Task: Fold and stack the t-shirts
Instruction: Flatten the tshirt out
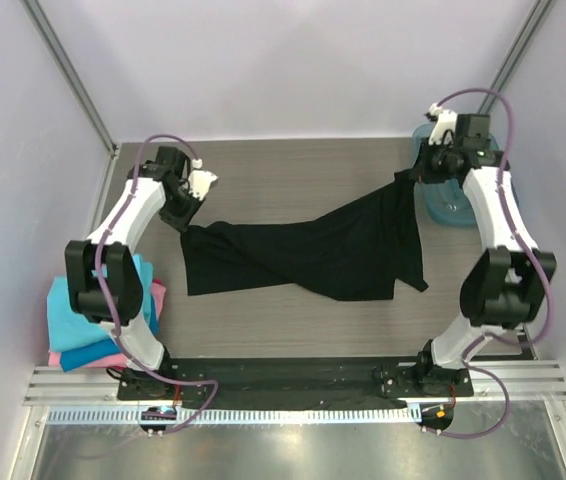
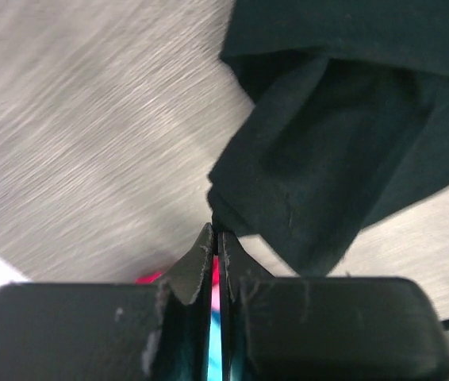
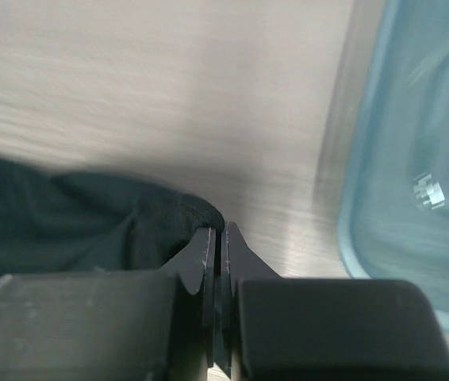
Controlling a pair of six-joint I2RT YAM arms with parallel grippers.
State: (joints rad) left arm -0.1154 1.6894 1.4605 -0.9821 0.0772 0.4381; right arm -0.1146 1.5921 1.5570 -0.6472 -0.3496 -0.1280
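Two pale walls [image 1: 23, 150] flanked the grey tabletop [image 1: 293, 165]. The left gripper [image 1: 187, 224] and right gripper [image 1: 409, 178] each pinched an edge of the rumpled black tee [image 1: 343, 250].

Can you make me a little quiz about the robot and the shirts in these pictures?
1. True or false: both arms' jaws are shut on the black t-shirt.
2. Fill in: the teal tray sits near the ___ arm.
3. Where is the folded stack? A) beside the left arm B) beside the right arm C) inside the tray
Key: 1 true; 2 right; 3 A.
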